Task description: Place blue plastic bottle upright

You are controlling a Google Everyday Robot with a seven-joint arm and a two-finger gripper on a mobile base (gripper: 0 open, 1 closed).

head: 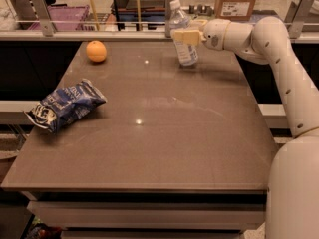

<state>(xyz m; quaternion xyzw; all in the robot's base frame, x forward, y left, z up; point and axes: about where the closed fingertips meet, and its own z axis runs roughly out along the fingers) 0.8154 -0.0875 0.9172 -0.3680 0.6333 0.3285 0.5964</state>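
The blue plastic bottle (185, 48) is clear with a white cap and a pale blue-and-white label. It stands near the far edge of the brown table (149, 133), leaning slightly left, its base at or just above the surface. My gripper (183, 34) reaches in from the right and is shut on the bottle's upper body, just below the shoulder. The cream fingers (186, 36) cross in front of the bottle and hide part of it.
An orange (96, 51) sits at the far left of the table. A dark blue-and-white snack bag (64, 105) lies at the left edge. A rail, a purple bin (57, 17) and a cardboard box (238, 1) stand beyond the table's far edge.
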